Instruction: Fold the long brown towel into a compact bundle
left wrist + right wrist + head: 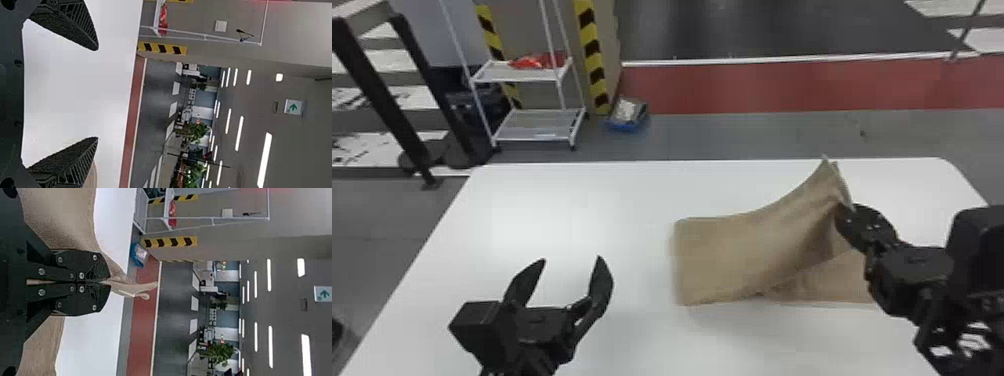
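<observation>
The white table [557, 210] bears the brown towel [732, 250] toward its right edge. I've my right gripper [107, 282] pinched tight on a raised part, likely for folding; my left gripper [572, 258], empty, wide open, leaves it room.

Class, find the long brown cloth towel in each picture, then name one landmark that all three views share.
Head view: the long brown cloth towel is right of centre, part raised in the black right gripper.
Left wrist view: a brown sliver, apparently towel, beside one finger of the black left gripper.
Right wrist view: on both sides of the right gripper, and past its fingertips.
Shared landmark: the wide red floor strip.
</observation>
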Robot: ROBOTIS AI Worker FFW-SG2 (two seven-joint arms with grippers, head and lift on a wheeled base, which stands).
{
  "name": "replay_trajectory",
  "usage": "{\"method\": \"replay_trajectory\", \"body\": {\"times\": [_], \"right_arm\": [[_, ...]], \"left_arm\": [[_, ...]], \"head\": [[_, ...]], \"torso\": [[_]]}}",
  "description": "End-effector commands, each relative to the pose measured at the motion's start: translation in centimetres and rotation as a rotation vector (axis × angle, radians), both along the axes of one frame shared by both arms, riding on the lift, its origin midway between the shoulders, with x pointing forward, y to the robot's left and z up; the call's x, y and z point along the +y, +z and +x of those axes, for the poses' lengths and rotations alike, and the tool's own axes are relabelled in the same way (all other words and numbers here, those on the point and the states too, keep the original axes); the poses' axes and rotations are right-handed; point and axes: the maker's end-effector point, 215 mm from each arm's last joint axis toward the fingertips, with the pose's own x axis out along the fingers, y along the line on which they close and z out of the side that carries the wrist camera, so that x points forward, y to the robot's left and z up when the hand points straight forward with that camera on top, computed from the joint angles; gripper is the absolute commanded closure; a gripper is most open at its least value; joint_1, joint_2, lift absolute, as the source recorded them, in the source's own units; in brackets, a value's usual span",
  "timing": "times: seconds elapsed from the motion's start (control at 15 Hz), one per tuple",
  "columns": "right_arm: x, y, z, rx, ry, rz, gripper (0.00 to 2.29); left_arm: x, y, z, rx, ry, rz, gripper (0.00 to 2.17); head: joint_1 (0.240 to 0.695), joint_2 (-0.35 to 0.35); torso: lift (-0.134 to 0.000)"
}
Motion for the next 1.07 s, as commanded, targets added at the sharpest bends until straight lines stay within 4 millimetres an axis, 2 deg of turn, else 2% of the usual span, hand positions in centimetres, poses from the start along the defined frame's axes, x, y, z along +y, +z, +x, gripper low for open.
{"method": "replay_trajectory", "body": {"times": [0.0, 0.07, 0.2, 0.33, 0.53, 0.73, 0.8, 0.87, 0.93, 1.0], "right_arm": [[-2.2, -2.0, 0.0, 0.039, -0.040, 0.017, 1.48], [-2.2, -3.6, -0.1, 0.065, -0.042, 0.016, 1.48], [-2.5, -4.8, 0.2, 0.081, -0.047, 0.022, 1.48], [-3.9, -4.0, 0.6, 0.065, -0.068, 0.023, 1.48], [-6.8, -1.4, 0.9, 0.022, -0.113, 0.052, 1.48], [-8.2, -2.0, 0.8, 0.038, -0.136, 0.048, 1.45], [-8.5, -3.2, 0.7, 0.065, -0.141, 0.047, 1.09], [-8.8, -4.4, 0.5, 0.085, -0.149, 0.048, 0.30], [-9.6, -5.2, 0.5, 0.101, -0.168, 0.056, 0.00], [-10.5, -5.1, 0.6, 0.101, -0.189, 0.073, 0.00]], "left_arm": [[-0.2, -0.3, 0.0, 0.004, -0.007, -0.001, 0.06], [-0.2, -0.4, 0.0, 0.006, -0.009, 0.001, 0.06], [-0.4, -0.4, 0.0, 0.005, -0.015, -0.001, 0.06], [-0.3, -0.7, -0.1, 0.013, -0.014, 0.001, 0.06], [-0.3, -1.3, -0.3, 0.025, -0.014, 0.001, 0.06], [-0.6, -1.8, -0.3, 0.033, -0.017, -0.001, 0.06], [-0.7, -1.8, -0.3, 0.033, -0.019, -0.001, 0.06], [-0.7, -1.8, -0.3, 0.033, -0.019, 0.001, 0.06], [-0.8, -1.8, -0.3, 0.033, -0.020, 0.000, 0.06], [-0.8, -2.0, -0.3, 0.036, -0.021, 0.002, 0.06]], "head": [[0.695, 0.051], [0.695, 0.021], [0.695, 0.010], [0.695, 0.005], [0.695, -0.020], [0.695, -0.049], [0.695, -0.058], [0.695, -0.069], [0.695, -0.073], [0.695, -0.078]], "torso": [[-0.119], [-0.119], [-0.119], [-0.119], [-0.119], [-0.119], [-0.119], [-0.119], [-0.119], [-0.119]]}}
